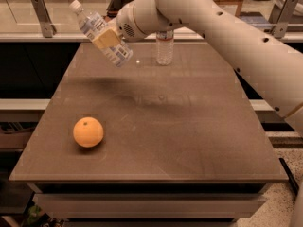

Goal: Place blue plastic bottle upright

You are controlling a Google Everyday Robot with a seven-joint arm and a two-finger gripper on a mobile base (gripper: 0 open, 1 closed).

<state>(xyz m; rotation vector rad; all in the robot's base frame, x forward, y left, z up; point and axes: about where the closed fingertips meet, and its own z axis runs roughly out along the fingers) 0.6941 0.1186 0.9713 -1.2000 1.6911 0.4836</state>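
Observation:
The blue plastic bottle [90, 23], clear with a white cap and a wide pale label, hangs tilted in the air above the far left part of the table, cap pointing up and left. My gripper [108, 38] is shut on the bottle's middle, its tan finger lying across the label. The white arm reaches in from the right. The bottle is well above the table top and touches nothing else.
A taller slim clear water bottle [164, 47] stands upright at the table's far edge, behind the arm. An orange [88, 132] lies on the brown table [180, 126] at the front left. A counter with metal brackets runs behind.

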